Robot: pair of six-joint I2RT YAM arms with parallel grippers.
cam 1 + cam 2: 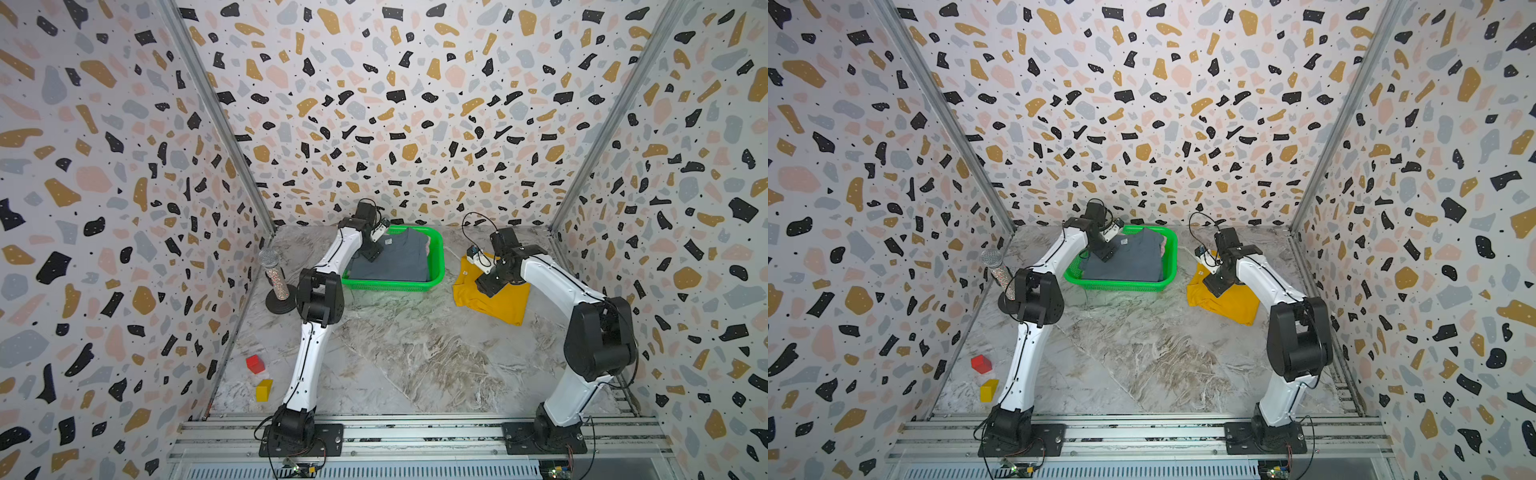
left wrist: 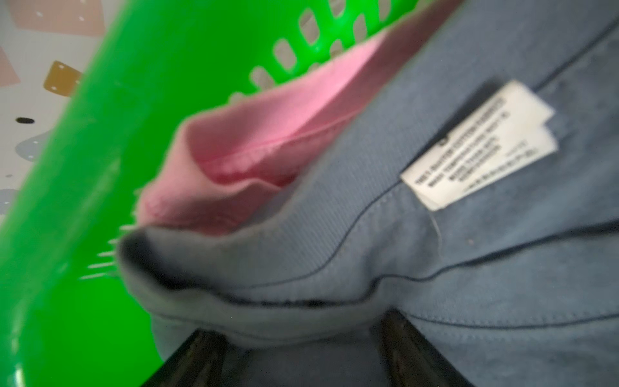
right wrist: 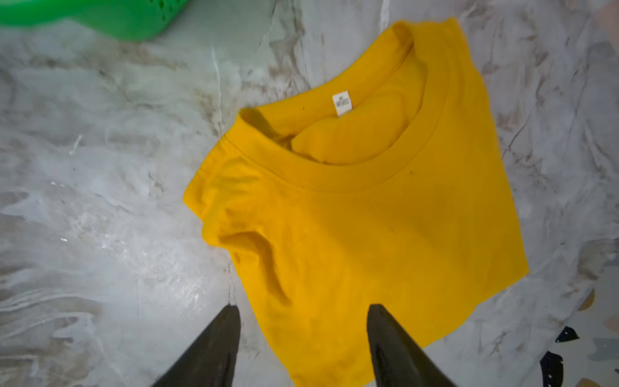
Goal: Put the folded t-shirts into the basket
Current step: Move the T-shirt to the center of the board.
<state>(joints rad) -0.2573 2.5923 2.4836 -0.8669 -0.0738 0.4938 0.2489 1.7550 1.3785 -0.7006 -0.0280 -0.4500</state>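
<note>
Mustard tee [image 1: 498, 305] lies on table [image 1: 415, 357] beside green basket [image 1: 437, 259]. Right gripper [image 3: 303, 306] hovers over its edge, fingers wide; it should pinch every folded layer together. Farther back, left gripper [image 2: 299, 321], fingers also wide, hangs over grey tee [image 1: 401, 259] inside basket.

Bright green perforated plastic basket [image 1: 390, 286]; slate grey cloth tee [image 1: 399, 257]; pink cloth tee [image 2: 268, 127]; mustard yellow cloth tee [image 3: 368, 234]; grey-veined marble tabletop [image 1: 395, 353].

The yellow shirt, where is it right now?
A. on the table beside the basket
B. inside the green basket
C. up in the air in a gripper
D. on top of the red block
A: the yellow shirt lies on the marble table, beside but apart from the green basket, which holds the grey shirt on top.
</note>
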